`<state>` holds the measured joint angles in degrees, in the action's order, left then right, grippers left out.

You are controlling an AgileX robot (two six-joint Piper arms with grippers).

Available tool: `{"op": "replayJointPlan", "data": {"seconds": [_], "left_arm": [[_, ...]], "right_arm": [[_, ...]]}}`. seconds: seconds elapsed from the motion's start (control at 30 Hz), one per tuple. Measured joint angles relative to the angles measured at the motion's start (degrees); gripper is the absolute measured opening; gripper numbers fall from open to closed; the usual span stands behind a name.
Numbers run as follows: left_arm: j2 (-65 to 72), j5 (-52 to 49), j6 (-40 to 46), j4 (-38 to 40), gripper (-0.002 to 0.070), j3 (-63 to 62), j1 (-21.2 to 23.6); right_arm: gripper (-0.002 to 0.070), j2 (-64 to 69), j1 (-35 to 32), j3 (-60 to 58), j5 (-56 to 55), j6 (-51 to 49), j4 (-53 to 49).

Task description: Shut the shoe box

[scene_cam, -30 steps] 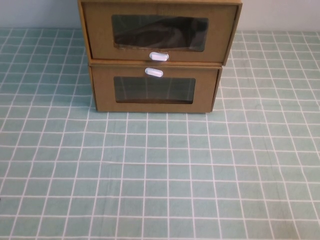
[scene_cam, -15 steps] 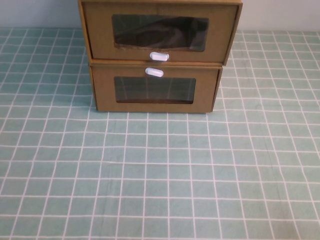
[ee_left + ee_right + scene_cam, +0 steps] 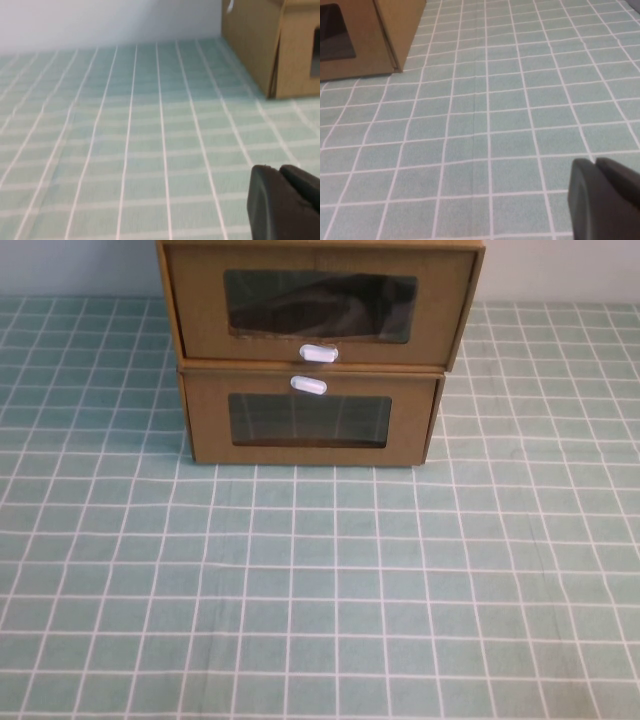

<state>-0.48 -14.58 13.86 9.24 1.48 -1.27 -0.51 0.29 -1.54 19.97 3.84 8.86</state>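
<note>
Brown cardboard shoe box [image 3: 318, 302] is unchanged since earlier, its drawer seemingly pushed in. Left gripper [image 3: 287, 200] and right gripper [image 3: 607, 197] are well above the desk [image 3: 320, 580], fingers closed, empty.

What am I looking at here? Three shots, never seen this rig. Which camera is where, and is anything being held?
It is a two-armed table robot. The high view looks down from the robot's own side. Two cardboard drawer boxes are stacked on a green checked tablecloth: the shoe box on top, with its white tab below its window, and a second box beneath it. The other two shots come from cameras on each wrist. The left pincer shows as a dark shape well above the cloth, left of the boxes; the right pincer likewise to their right. Both look pressed shut and hold nothing. Neither arm appears in the high view.
</note>
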Motion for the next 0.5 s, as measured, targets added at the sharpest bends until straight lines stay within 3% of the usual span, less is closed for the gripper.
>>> {"op": "replayJointPlan", "data": {"seconds": [0.13,0.5], "left_arm": [[-0.1,-5.5,-4.7,-4.1,-0.0005,0.0,0.2],[-0.1,-6.2,-7.4,-4.8,-0.0005,0.0,0.2]], "right_arm": [[-0.0011,0.0,0.0,0.0,0.0,0.0,0.0],[-0.0011,0.0,0.0,0.0,0.0,0.0,0.0]]}}
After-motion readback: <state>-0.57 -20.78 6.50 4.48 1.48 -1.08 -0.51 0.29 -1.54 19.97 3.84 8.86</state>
